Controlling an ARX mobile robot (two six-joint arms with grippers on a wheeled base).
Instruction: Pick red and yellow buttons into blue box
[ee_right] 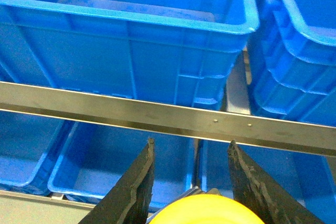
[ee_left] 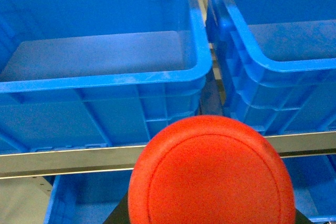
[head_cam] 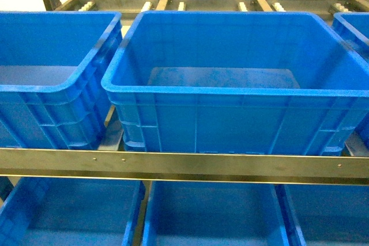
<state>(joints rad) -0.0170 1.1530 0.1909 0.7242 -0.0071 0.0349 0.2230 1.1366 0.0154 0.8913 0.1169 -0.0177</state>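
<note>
Crates fill a steel rack, the blue box (head_cam: 242, 93) sitting mid-shelf behind a steel rail (head_cam: 184, 164), with neighbouring crates on both sides and below. Neither arm shows in the head view. At the left wrist, the red button (ee_left: 211, 174) fills the lower frame, cap toward the lens, in front of the rail and the gap between two crates; the left gripper's fingers are hidden, so their state cannot be told. At the right wrist, the right gripper (ee_right: 191, 182) holds its black fingers (ee_right: 134, 192) apart, the yellow button (ee_right: 207, 211) low between them; contact cannot be told.
</note>
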